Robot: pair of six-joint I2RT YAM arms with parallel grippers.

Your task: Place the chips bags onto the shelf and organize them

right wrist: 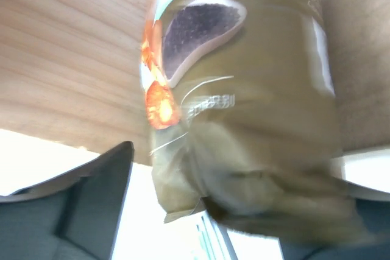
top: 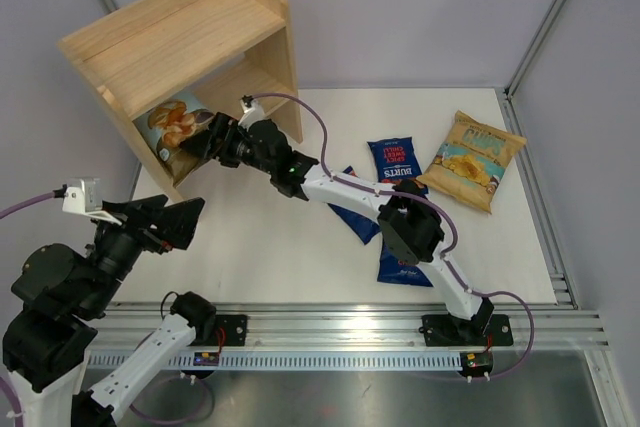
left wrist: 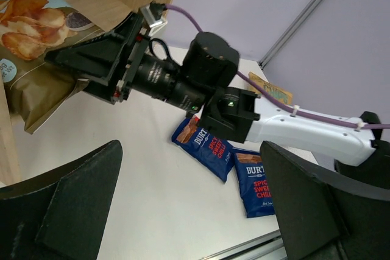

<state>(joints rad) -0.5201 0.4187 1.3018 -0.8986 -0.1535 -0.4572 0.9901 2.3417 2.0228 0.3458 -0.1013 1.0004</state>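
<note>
The wooden shelf [top: 180, 32] stands at the far left. The pale Cassava Chips bag [top: 172, 127] leans upright in its lower tier. My right gripper [top: 200, 139] is at the bag's near edge. In the right wrist view the bag [right wrist: 244, 89] fills the space between the jaws, which stand apart, with a gap beside the left finger [right wrist: 85, 205]. Three dark blue Burts bags [top: 393, 159] [top: 355, 212] [top: 400, 265] and the tan Chips bag [top: 472, 160] lie flat on the table. My left gripper [top: 185, 215] is open and empty, above the table at the near left.
The right arm [top: 340, 187] stretches across the middle of the table over one Burts bag. The shelf's upper tier [top: 190, 42] holds nothing. A metal rail [top: 350, 322] runs along the near edge. Grey walls close the back and sides.
</note>
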